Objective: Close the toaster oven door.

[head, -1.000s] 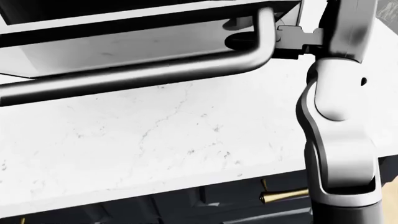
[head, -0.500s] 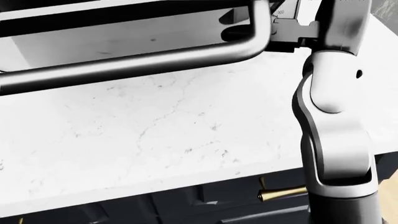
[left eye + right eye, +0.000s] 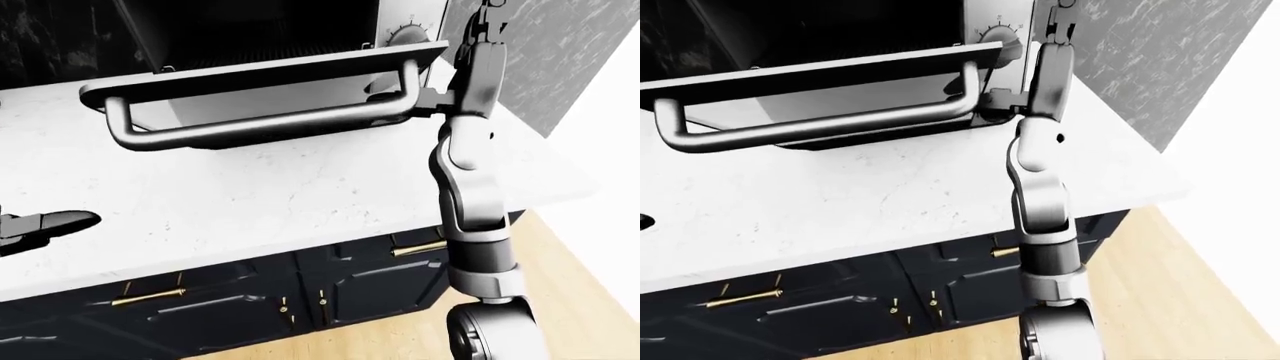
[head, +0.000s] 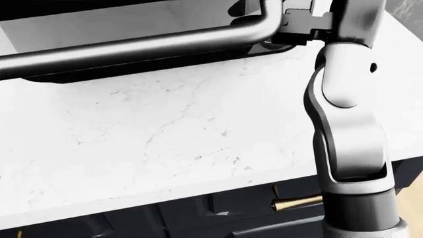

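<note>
The toaster oven (image 3: 405, 34) stands at the top of the left-eye view with its dark cavity showing. Its door (image 3: 270, 75) hangs open, tilted a little above level, with the long metal handle (image 3: 260, 127) along its outer edge. My right hand (image 3: 428, 97) is pressed against the door's right end, beside the handle's bend; its fingers reach under the door and do not close round the bar. The right forearm (image 4: 347, 124) rises from the bottom right. My left hand (image 3: 45, 223) lies low at the left edge, dark fingers stretched out, far from the door.
The oven sits on a white marble counter (image 3: 280, 202) whose edge runs across the lower part of the views. Below are dark cabinets (image 3: 230, 300) with brass pulls (image 3: 145, 296). Wooden floor (image 3: 570, 300) shows at the bottom right, and a dark stone wall (image 3: 1120, 52) stands behind.
In the head view the door handle and my right hand have risen toward the top of the picture, so the door has swung up a little. The counter barely shifted.
</note>
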Motion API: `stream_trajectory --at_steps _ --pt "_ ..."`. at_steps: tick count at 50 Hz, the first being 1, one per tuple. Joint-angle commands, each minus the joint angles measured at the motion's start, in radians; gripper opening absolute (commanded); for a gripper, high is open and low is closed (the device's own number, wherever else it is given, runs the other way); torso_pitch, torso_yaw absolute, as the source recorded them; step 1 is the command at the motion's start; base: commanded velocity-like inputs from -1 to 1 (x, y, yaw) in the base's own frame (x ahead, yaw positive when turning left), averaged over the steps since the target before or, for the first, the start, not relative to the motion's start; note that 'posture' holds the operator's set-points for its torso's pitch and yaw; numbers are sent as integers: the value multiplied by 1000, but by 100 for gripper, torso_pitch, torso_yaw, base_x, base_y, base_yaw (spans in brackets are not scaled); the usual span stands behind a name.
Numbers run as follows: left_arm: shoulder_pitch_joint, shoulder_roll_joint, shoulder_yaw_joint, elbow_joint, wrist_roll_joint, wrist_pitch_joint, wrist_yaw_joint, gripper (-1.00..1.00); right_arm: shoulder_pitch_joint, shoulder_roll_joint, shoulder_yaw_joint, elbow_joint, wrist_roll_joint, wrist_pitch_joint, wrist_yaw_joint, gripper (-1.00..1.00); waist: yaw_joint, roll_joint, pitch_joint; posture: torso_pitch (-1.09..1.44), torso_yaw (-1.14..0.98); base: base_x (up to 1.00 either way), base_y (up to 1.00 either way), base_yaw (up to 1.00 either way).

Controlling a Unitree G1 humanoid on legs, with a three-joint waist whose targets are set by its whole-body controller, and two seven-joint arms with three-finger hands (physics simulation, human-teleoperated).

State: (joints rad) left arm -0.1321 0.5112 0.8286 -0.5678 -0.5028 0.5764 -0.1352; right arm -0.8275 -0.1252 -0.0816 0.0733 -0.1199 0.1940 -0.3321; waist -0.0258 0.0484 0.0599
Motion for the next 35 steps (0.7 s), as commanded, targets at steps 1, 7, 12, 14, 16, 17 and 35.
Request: stream_trajectory --at_steps 1,7,12,14,16,17,35 --pt "-4 12 17 -56 -35 -8 9 100 -45 -1 9 -38 -2 -27 -5 100 5 2 -23 0 0 0 0 0" --pt "64 -59 31 -186 -74 45 -23 100 -51 -3 9 -32 2 -27 -3 100 6 0 -22 0 0 0 0 0" --pt "103 -95 60 -251 -98 82 -47 100 -59 -1 12 -30 2 -25 -2 100 6 0 -21 0 0 0 0 0" --pt "108 -105 69 -263 -104 96 -54 100 -56 -1 11 -33 2 -23 -1 100 5 -2 -19 0 0 0 0 0" --pt "120 -123 71 -276 -103 99 -64 100 -56 -1 10 -35 2 -22 -1 100 7 -2 -19 0 0 0 0 0" --pt "121 -125 73 -279 -104 100 -65 100 -57 -1 10 -35 2 -22 -1 100 7 -2 -20 0 0 0 0 0" --pt "187 -225 93 -372 -106 122 -130 100 -58 -1 10 -30 1 -27 1 100 9 -12 -19 0 0 0 0 0"
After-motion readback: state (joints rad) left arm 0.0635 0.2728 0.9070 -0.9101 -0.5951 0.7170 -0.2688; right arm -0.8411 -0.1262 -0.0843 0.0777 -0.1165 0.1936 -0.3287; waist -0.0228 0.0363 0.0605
